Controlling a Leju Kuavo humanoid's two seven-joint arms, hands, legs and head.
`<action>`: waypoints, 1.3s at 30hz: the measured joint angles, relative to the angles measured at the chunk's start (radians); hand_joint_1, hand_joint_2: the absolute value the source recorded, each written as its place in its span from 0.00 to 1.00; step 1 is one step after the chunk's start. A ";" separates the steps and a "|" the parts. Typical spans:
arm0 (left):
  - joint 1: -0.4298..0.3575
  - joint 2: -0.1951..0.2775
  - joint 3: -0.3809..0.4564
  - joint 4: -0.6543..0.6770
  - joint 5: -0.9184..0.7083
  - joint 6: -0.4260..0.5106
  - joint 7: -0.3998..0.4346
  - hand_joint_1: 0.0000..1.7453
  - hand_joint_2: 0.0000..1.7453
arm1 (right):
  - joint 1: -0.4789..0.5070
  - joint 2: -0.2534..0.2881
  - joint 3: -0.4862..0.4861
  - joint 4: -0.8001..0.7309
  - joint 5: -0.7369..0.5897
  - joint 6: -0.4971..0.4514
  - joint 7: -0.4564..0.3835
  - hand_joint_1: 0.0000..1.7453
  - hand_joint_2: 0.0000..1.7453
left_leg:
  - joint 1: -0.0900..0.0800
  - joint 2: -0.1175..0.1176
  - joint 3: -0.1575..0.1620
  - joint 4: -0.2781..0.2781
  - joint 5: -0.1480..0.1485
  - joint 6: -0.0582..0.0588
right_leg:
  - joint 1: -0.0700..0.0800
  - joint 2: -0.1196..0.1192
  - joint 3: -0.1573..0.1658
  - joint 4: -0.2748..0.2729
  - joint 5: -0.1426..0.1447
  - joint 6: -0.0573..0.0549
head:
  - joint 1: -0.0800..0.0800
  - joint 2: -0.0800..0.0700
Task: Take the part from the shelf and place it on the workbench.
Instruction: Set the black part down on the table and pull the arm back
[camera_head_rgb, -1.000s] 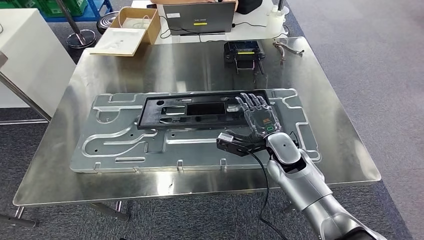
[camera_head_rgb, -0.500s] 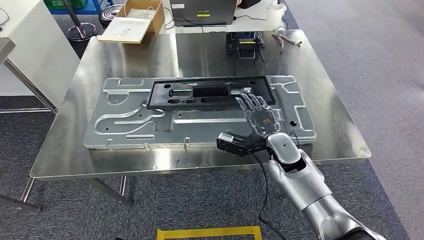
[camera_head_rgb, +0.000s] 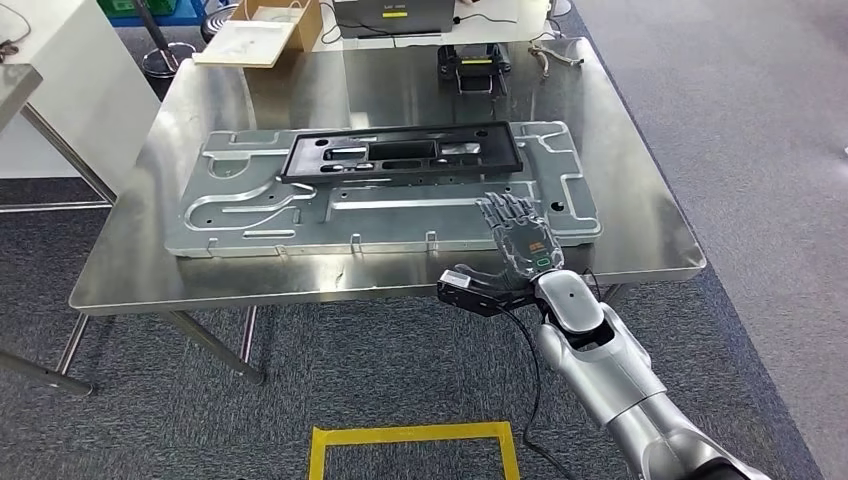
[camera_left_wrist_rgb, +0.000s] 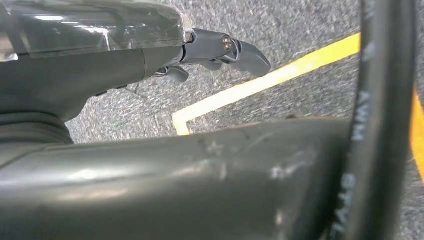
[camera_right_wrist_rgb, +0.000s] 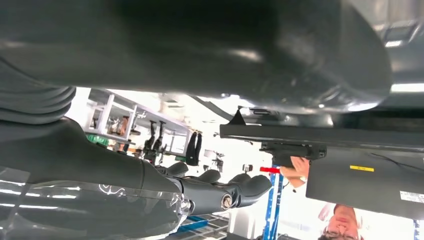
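Observation:
The black plastic part (camera_head_rgb: 400, 152) lies flat on a large stamped silver plate (camera_head_rgb: 250, 215) on the steel workbench (camera_head_rgb: 640, 220). In the head view my right hand (camera_head_rgb: 520, 240) is held up over the bench's near edge, fingers spread and holding nothing, well short of the part. The right wrist view shows the same hand (camera_right_wrist_rgb: 220, 192) with its fingers extended and nothing in them. My left hand (camera_left_wrist_rgb: 220, 50) hangs over the carpet, fingers loosely apart and holding nothing.
A yellow tape square (camera_head_rgb: 410, 435) marks the carpet in front of the bench. A black device (camera_head_rgb: 470, 68), a cardboard box (camera_head_rgb: 262, 28) and a laptop (camera_head_rgb: 395, 12) stand at the far edge. A white cabinet (camera_head_rgb: 50, 100) is at the left. A person (camera_right_wrist_rgb: 345, 225) stands beyond.
The whole picture has shifted: the camera has drawn back from the bench, and the yellow tape has come into view. My right hand, earlier over the part's end, is now off it.

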 joint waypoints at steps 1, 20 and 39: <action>-0.002 0.000 0.000 0.000 0.000 0.000 0.000 0.00 0.00 | 0.000 0.000 0.000 0.000 0.000 -0.001 0.000 0.00 0.00 | -0.003 0.000 0.051 -0.071 -0.008 0.006 | 0.001 -0.001 -0.009 0.003 0.009 0.004 | 0.000 0.000; 0.004 0.002 0.021 0.000 0.048 0.012 0.002 0.00 0.00 | 0.060 -0.012 -0.029 -0.008 -0.031 -0.055 -0.012 0.00 0.00 | -0.005 0.008 -0.082 -0.156 0.145 0.006 | -0.010 0.002 0.154 -0.013 -0.128 0.031 | 0.000 0.000; 0.028 0.013 0.080 0.000 0.101 0.021 -0.018 0.00 0.00 | 0.399 -0.024 -0.182 -0.191 -0.135 -0.220 -0.105 0.00 0.00 | -0.015 -0.001 0.134 -0.194 -0.040 0.032 | -0.005 -0.006 -0.015 -0.013 0.050 0.037 | 0.000 0.000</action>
